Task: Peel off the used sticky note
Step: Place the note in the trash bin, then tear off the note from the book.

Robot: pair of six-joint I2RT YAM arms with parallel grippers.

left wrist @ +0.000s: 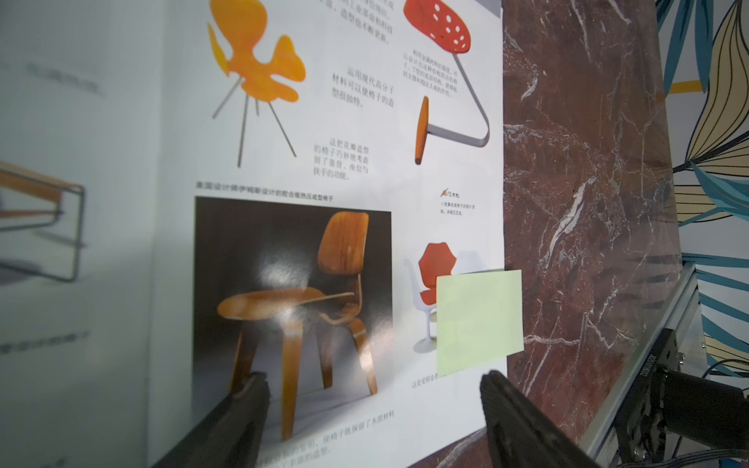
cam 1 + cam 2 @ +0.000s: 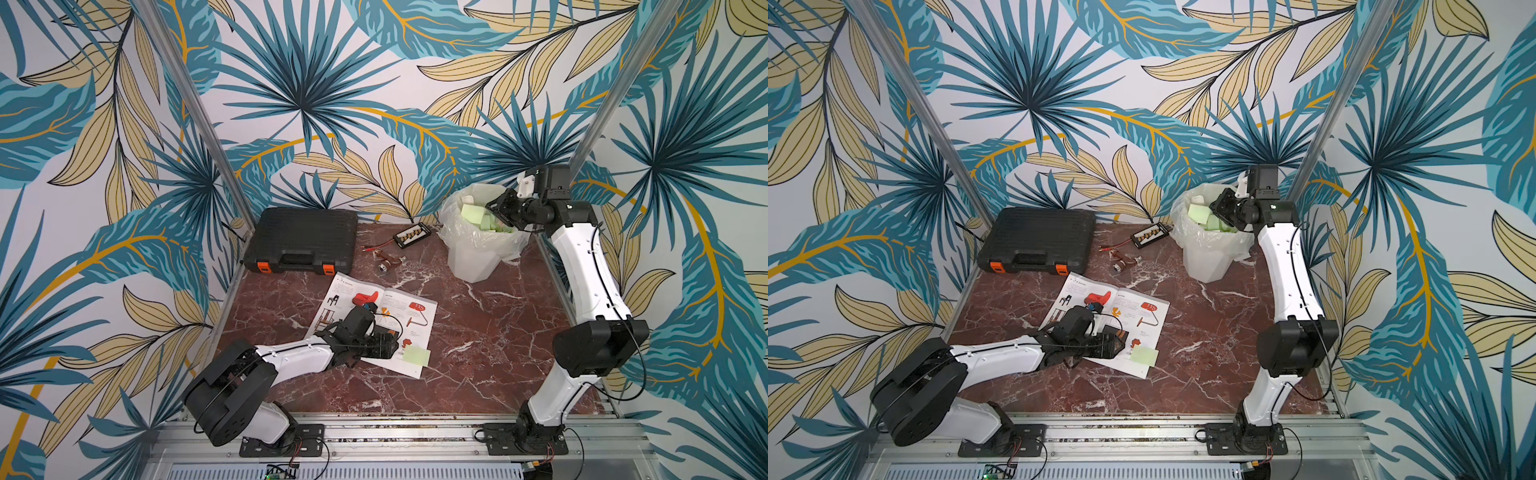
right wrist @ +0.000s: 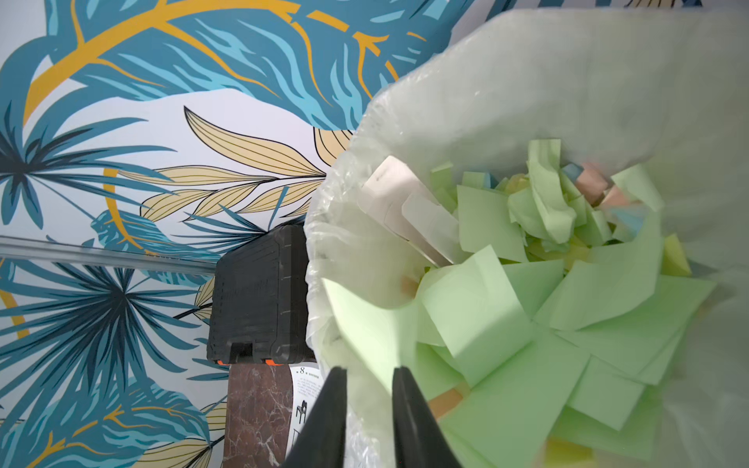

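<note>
In both top views an open paper booklet (image 2: 409, 320) (image 2: 1142, 320) with chair pictures lies on the dark red marble table (image 2: 478, 353). The pale green square sticky note (image 2: 417, 356) (image 2: 1144, 356) sits on the near corner of its right page. The left gripper (image 2: 390, 352) is low over that same page, just beside the sticky note. The right gripper (image 2: 496, 208) hangs over the mouth of the white plastic waste bin (image 2: 473, 262), which has a clear liner and stands at the far right of the table. A black plastic tool case (image 2: 305, 237) with orange latches lies at the far left.

In the left wrist view the left gripper (image 1: 375, 379) has its two black fingers (image 1: 251, 405) spread wide apart with nothing between them. The sticky note (image 1: 478, 320) is flat on the page, and one side of it reaches past the page edge over the table.

In the right wrist view the right gripper (image 3: 369, 372) has its jaws parted only a little, and I see nothing clamped in them. Beyond the jaws the waste bin is full of loose green paper notes (image 3: 527, 364).
</note>
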